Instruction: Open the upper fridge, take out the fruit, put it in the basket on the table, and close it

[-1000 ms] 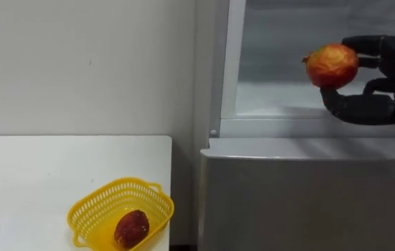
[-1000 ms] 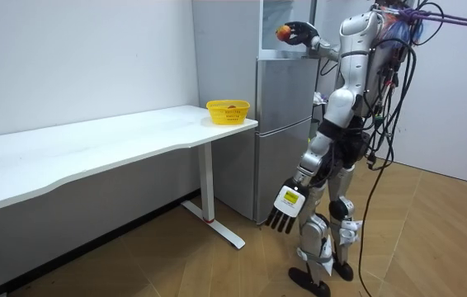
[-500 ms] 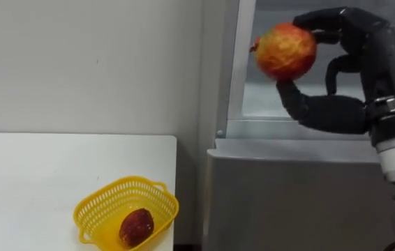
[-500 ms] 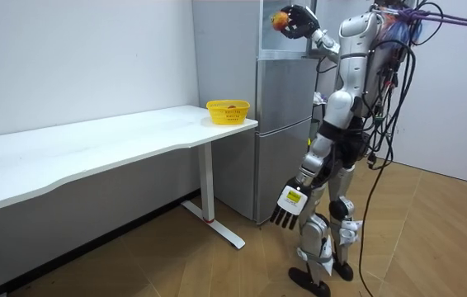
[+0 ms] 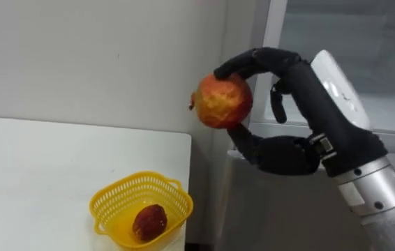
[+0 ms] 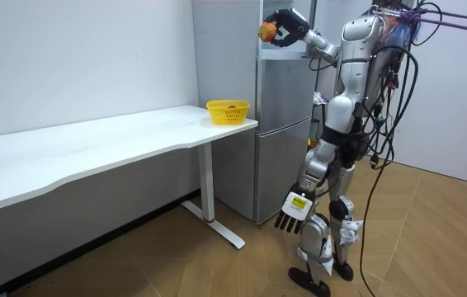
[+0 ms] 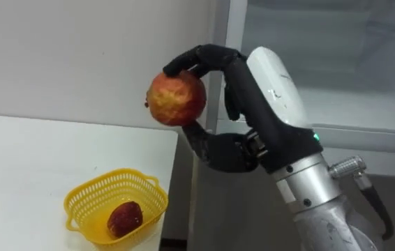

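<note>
Apple [image 5: 224,101], clamped in the right hand's [image 5: 302,111] curled fingers [image 5: 253,59], has come out of the fridge [image 5: 337,56] and swung left, high beside the counter [image 5: 44,167]; lowering it into the basket [image 5: 110,209] looks next. The left hand [image 6: 293,208] hangs, fingers straight.

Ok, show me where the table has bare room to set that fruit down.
The white table is bare left of the yellow basket and behind it to the wall. Tight: between basket and the table's right edge; the basket holds a dark red fruit.

Glossy yellow plastic mesh basket [image 5: 140,209] on smooth matt white table [image 5: 37,174]
</note>
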Robot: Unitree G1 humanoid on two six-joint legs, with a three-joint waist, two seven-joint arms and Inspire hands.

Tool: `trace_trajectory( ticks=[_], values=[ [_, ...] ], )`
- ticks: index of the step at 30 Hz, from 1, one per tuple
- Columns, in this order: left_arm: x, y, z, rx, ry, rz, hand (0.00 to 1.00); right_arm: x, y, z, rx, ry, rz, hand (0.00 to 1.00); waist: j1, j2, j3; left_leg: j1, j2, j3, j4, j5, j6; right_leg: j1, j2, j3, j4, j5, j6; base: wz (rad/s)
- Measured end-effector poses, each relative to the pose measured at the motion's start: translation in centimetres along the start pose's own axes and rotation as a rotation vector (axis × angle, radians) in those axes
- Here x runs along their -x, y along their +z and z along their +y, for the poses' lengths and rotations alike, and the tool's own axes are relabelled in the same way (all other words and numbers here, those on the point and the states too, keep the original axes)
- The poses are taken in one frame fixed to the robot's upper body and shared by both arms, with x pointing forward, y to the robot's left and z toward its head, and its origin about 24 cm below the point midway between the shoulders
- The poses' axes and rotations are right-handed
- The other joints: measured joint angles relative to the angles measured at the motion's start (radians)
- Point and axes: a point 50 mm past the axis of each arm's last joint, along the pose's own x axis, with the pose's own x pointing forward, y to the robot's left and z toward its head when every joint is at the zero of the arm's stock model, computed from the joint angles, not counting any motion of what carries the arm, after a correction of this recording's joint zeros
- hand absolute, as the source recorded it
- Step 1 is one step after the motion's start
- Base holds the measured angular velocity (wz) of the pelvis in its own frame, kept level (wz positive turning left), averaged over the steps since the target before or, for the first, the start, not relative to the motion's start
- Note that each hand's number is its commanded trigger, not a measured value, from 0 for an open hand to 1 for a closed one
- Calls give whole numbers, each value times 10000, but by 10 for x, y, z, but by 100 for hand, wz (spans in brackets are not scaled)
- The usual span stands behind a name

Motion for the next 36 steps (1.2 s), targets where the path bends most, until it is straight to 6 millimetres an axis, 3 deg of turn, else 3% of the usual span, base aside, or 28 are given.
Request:
trace_trajectory(
  ticks=[6,14,16,24,32,36],
  values=[
    [-1,4,-2,12,-203,-105,0,-2,9,22,-377,864,-210,100,180,5,1,-121,-25,-146,34,1,-2,24,31,7,-146,32,-26,7],
    [-2,6,-10,41,-617,-161,0,-3,-3,45,-249,1925,428,100,543,189,126,-186,-8,-244,25,26,-39,-11,60,-3,-148,45,-23,4],
    [-2,7,-11,-51,-656,-175,0,-1,-7,53,-223,2243,601,100,611,189,123,-179,-6,-246,21,36,-49,-10,63,-4,-148,45,-23,0],
    [-2,12,-10,-191,-647,-270,0,7,-28,73,135,3267,1598,100,895,25,32,-236,-24,-429,-10,43,-57,-3,58,-263,-161,44,-22,7],
    [-3,18,-7,-281,-502,-403,0,15,-45,98,-14,4587,2555,100,1056,-185,133,-274,-32,-555,-9,63,-86,-4,79,-246,-189,44,-22,5],
    [-3,22,-9,-413,-429,-466,0,21,-53,106,43,5005,3061,100,1186,-217,111,-306,-39,-560,-9,63,-85,-20,73,-247,-190,44,-22,0]
  ],
)
